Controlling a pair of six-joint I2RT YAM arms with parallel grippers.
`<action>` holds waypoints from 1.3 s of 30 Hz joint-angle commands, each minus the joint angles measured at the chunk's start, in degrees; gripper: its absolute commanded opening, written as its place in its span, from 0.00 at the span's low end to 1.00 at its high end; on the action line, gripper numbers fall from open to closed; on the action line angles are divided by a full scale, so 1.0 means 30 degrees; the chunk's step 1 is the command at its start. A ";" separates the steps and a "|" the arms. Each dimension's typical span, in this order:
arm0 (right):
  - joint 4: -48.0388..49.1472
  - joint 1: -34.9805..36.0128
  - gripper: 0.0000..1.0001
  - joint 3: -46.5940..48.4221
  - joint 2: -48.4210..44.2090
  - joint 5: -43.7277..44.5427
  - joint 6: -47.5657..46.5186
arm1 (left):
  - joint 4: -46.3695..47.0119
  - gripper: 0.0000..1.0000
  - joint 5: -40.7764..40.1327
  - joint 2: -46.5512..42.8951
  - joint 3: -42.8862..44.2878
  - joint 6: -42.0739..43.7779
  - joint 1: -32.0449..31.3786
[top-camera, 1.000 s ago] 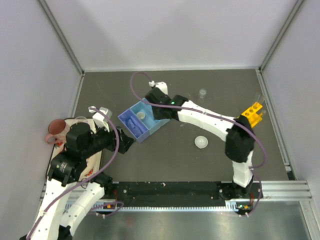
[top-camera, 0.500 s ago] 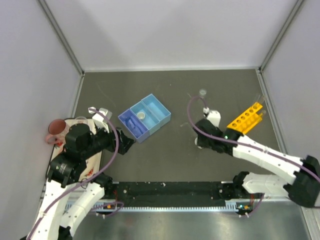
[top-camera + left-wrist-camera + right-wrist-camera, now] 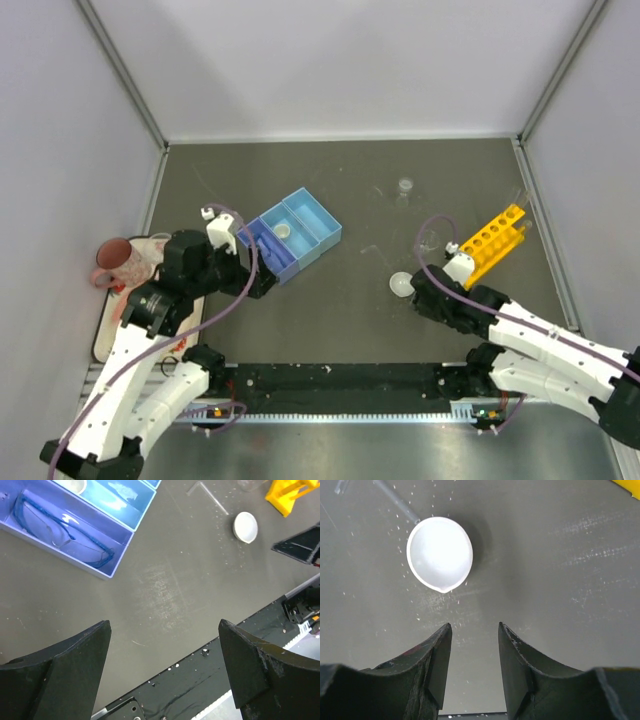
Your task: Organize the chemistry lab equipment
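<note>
The light-blue three-compartment tray lies left of centre. It holds the blue-framed goggles and a small white dish. The goggles also show in the left wrist view. My left gripper is open and empty, just near of the tray, with bare table between its fingers. A second white dish sits on the table. My right gripper is open and empty just to the right of it; the dish lies just beyond the fingertips. The yellow rack stands at the right. A clear beaker stands farther back. A thin tube lies near the dish.
A dark-pink mug and a pink plate sit on a board at the far left. A black rail runs along the near edge. Grey walls close in the left, back and right.
My right arm has drawn back from the tray and now sits low to the right of the white dish on the table. My left arm has come down a little beside the tray.
</note>
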 commanded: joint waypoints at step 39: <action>0.6245 -0.1514 0.39 -0.0272 0.4734 0.1265 0.1297 | 0.2087 0.92 -0.7685 1.7229 0.8091 -0.3951 0.5077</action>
